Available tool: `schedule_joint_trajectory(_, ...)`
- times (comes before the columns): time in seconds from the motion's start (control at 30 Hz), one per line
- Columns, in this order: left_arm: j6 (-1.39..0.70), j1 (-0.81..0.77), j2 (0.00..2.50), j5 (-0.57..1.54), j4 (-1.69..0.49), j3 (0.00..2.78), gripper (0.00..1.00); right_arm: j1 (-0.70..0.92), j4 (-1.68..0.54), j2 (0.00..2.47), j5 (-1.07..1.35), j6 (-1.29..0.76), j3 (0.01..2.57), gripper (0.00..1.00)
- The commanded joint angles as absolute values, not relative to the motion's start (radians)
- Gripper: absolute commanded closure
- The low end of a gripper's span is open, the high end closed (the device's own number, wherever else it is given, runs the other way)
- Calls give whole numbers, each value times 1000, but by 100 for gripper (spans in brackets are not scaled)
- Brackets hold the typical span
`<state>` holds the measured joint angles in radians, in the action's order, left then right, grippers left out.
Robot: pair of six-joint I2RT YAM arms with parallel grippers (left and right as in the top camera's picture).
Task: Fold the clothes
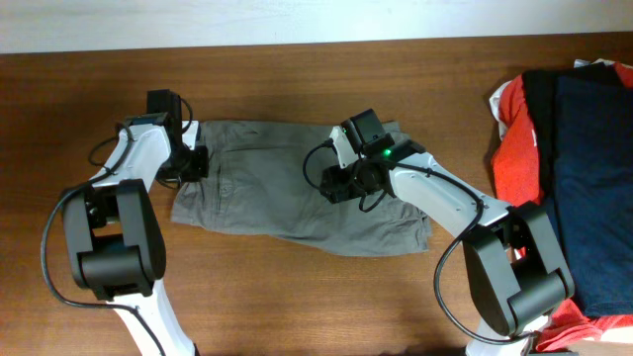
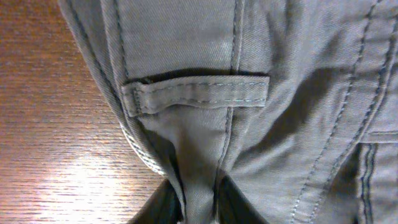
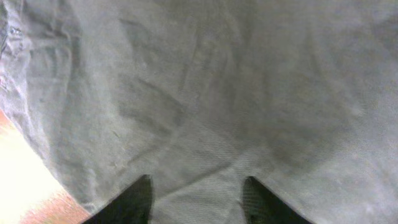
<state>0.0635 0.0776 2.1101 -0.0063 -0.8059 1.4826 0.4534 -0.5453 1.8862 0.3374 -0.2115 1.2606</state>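
1. The khaki-grey shorts (image 1: 287,193) lie folded in half and wrinkled across the middle of the wooden table (image 1: 297,307), waistband end toward the left arm, well apart from a pile of red, black and navy clothes (image 1: 574,178) at the right edge
2. The step in hand looks like the start of a further fold: one edge is gripped and the shorts are already folded in half lengthwise
3. The left gripper (image 2: 199,210) is clamped on a raised ridge of waistband fabric just below a belt loop (image 2: 196,94), its dark fingers (image 2: 163,210) pressed close on either side
4. The right gripper (image 3: 196,205) sits over the middle of the shorts with its fingers (image 3: 134,202) spread apart and nothing between them but flat cloth; whether they touch it cannot be told
5. The next move probably calls for the right gripper to pinch or pin the fabric, so that the left can carry its edge across without dragging the whole garment
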Motion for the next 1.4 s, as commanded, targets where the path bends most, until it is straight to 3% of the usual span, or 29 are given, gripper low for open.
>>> schedule_joint_trajectory(0.0,69,90,2131,-68,-810,1453,99,455,-545,1885,333,-215,1278,65)
schedule_joint_trajectory(0.03,68,88,2131,-68,-828,1478,99,455,-557,1871,362,-214,1303,93)
schedule_joint_trajectory(0.07,68,85,2130,-68,-873,1528,99,455,-577,1854,392,-215,1326,96)
schedule_joint_trajectory(0.2,49,45,2125,-58,-1117,1808,99,464,-568,1839,527,-281,1366,96)
schedule_joint_trajectory(0.33,49,0,2125,31,-1313,2046,99,528,-516,1897,517,-376,1336,96)
schedule_joint_trajectory(0.5,38,-38,2125,38,-1432,2173,99,620,-440,2010,512,-471,1335,96)
schedule_joint_trajectory(0.7,38,-39,2125,46,-1491,2195,99,702,-329,2185,513,-488,1335,96)
schedule_joint_trajectory(0.93,38,-39,2125,57,-1501,2212,99,533,-365,2014,579,-450,1429,96)
schedule_joint_trajectory(1.2,38,-43,2124,91,-1494,2212,99,694,-299,2212,323,-419,1406,96)
schedule_joint_trajectory(1.37,38,-43,2086,90,-1481,2212,99,599,-349,2124,392,-351,1549,96)
